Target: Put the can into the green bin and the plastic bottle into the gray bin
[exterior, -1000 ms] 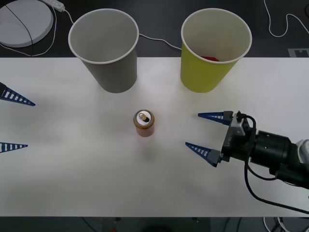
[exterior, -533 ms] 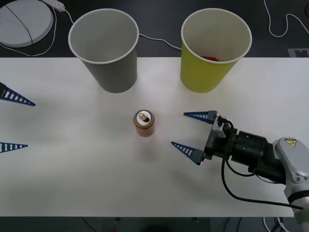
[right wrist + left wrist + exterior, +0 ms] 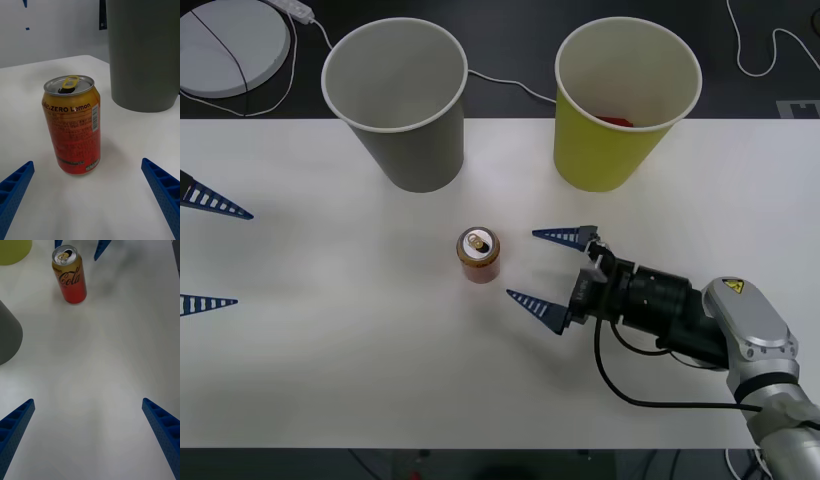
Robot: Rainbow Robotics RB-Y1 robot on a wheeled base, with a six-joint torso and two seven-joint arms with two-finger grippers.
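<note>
White matte table (image 3: pixel 330 370) carries two tapered paper-cup bins at its far edge: the gray bin (image 3: pixel 398 105) left, the green bin (image 3: pixel 625 110) right. Between and nearer stands the can (image 3: pixel 479 255), glossy orange-red. Right gripper (image 3: pixel 542 268), ribbed blue fingers spread wide and empty, sits just right of it, apart. Left gripper (image 3: pixel 205 250) waits wide open at the left edge.

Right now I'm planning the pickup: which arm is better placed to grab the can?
Right. The right pincer is open beside the can; the left pincer sits at the table's left edge.
</note>
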